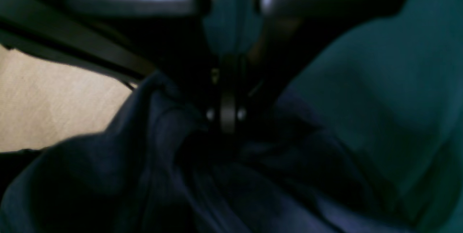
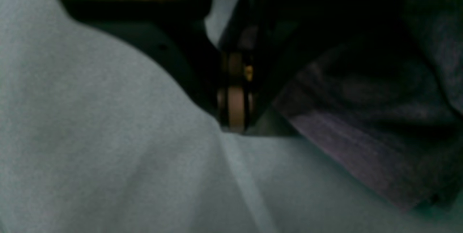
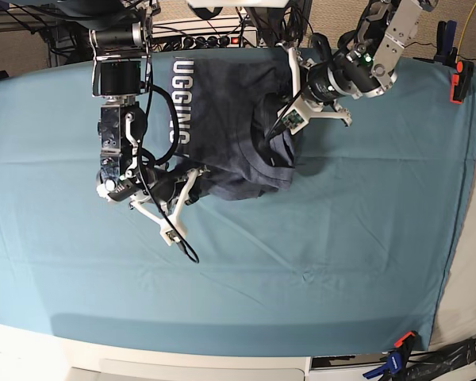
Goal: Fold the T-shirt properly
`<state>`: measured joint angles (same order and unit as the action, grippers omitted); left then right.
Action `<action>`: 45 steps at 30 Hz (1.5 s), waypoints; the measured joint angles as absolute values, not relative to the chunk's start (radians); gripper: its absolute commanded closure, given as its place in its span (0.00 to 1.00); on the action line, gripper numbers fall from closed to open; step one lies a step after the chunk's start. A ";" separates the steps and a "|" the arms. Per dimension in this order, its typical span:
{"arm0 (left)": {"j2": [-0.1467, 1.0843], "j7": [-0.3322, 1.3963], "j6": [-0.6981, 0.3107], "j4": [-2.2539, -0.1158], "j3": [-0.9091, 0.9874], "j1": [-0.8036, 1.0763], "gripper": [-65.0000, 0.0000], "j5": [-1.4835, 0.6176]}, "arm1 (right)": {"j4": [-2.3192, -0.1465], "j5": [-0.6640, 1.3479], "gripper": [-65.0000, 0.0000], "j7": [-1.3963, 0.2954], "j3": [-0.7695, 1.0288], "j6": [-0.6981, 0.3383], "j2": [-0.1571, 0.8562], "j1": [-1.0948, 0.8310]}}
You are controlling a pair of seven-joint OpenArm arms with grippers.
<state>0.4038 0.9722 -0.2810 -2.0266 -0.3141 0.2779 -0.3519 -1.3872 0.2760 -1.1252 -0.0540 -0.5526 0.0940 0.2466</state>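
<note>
Teal cloth | T-shirt pinched by both end effectors (left, right)

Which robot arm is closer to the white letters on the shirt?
The right arm, on the base view's left side. The white letters on the T-shirt sit by it; the left arm grips the shirt's plain side.

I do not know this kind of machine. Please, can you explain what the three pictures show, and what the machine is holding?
This is a robot with two arms. One picture looks down from above; the other two come from small cameras on the wrists, so they are close and blurred. A teal table cloth covers the table. On it lies a blue-grey T-shirt with white letters, partly bunched. The left gripper has its jaws shut on the T-shirt near its right side in the overhead picture. The right gripper is shut on the shirt's lower edge. Cables and clamps sit at the table's edges.
</note>
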 measured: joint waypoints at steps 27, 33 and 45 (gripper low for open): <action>0.390 0.777 -0.347 -1.791 -0.314 0.215 1.00 -0.457 | -1.389 0.358 1.00 -1.181 -0.054 -0.604 0.111 0.244; 0.391 0.827 -0.393 -1.754 -0.321 0.132 1.00 -0.466 | -1.390 0.426 1.00 -1.228 -0.054 -0.611 0.156 0.244; 0.517 0.918 -0.340 -1.726 -0.318 -0.043 1.00 -0.356 | -1.395 0.623 1.00 -1.332 -0.052 -0.679 0.274 0.213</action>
